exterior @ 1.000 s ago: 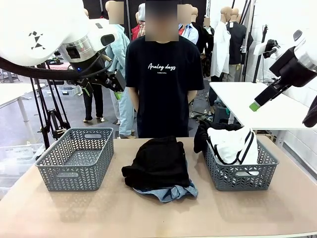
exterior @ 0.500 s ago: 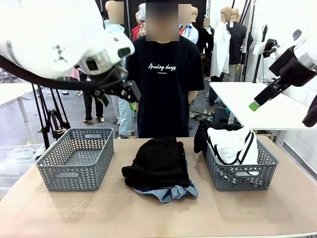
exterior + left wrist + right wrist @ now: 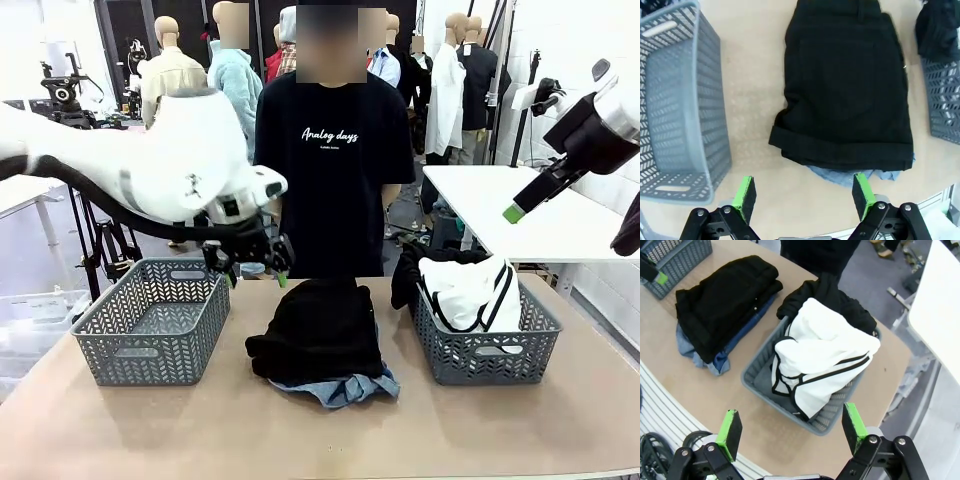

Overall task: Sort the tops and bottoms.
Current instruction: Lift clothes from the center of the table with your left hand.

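Folded black fabric garment (image 3: 320, 330) atop faded blue denim garment (image 3: 345, 388), mid-counter (image 3: 300, 440), white black-piped garment (image 3: 470, 290) in grey lattice basket (image 3: 490, 352), left fingers (image 3: 746, 192) wide, empty, above the pile, right fingers (image 3: 731, 429) wide, empty, high.

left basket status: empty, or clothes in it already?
Empty: the left basket has a bare grey floor in the front and left wrist views; the middle pile lies outside it.
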Available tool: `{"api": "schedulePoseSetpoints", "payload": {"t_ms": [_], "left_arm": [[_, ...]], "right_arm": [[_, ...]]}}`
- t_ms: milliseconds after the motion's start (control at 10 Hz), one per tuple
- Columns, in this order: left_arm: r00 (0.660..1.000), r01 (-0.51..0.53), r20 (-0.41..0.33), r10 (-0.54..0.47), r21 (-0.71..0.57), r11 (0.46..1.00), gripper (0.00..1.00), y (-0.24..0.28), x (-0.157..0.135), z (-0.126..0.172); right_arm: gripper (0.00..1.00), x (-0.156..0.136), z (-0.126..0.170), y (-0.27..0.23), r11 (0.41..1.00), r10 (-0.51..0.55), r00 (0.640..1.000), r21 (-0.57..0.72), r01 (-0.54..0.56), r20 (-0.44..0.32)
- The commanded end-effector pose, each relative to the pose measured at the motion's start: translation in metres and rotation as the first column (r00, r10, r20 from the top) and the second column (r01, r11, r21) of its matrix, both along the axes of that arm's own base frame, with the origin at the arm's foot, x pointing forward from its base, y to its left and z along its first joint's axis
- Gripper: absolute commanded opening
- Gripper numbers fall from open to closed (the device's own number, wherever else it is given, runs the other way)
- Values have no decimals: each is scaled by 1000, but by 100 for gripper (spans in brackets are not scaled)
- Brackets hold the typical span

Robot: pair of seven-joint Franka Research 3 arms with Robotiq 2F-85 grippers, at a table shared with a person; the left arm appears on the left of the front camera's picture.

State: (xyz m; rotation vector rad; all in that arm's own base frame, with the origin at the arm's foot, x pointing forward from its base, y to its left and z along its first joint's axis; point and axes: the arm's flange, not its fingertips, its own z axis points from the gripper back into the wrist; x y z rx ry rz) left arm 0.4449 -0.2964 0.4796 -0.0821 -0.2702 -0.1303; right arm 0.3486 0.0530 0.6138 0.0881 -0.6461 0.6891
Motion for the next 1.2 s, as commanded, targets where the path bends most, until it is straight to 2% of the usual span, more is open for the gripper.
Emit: {"api": "schedulePoseSetpoints", "payload": {"t_ms": [0,100,200,500,600,900,1100], "left_arm": [[1000,13,-20,-12,71,997,100,-26,4,-1],[1000,17,-10,-16,118,993,100,-27,8,4],[1000,14,-18,-14,28,1000,100,-13,-1,-12],[999,25,-22,-24,61,998,100,-20,2,-12],[1000,-13,25,12,25,1000,100,-34,12,-25],[998,-67,21,65,107,992,100,-81,51,-54],[993,-105,67,102,57,993,100,-94,68,-67]], "right_arm": [[100,1,0,1,1000,3,1000,-11,-3,4],[100,1,0,1,1000,3,1000,-11,-3,4],[100,1,0,1,1000,3,1000,-11,-3,4],[100,1,0,1,1000,3,1000,-11,-3,4],[100,1,0,1,1000,3,1000,-11,-3,4],[100,1,0,1,1000,3,1000,-11,-3,4],[100,1,0,1,1000,3,1000,-11,-3,4]]}}
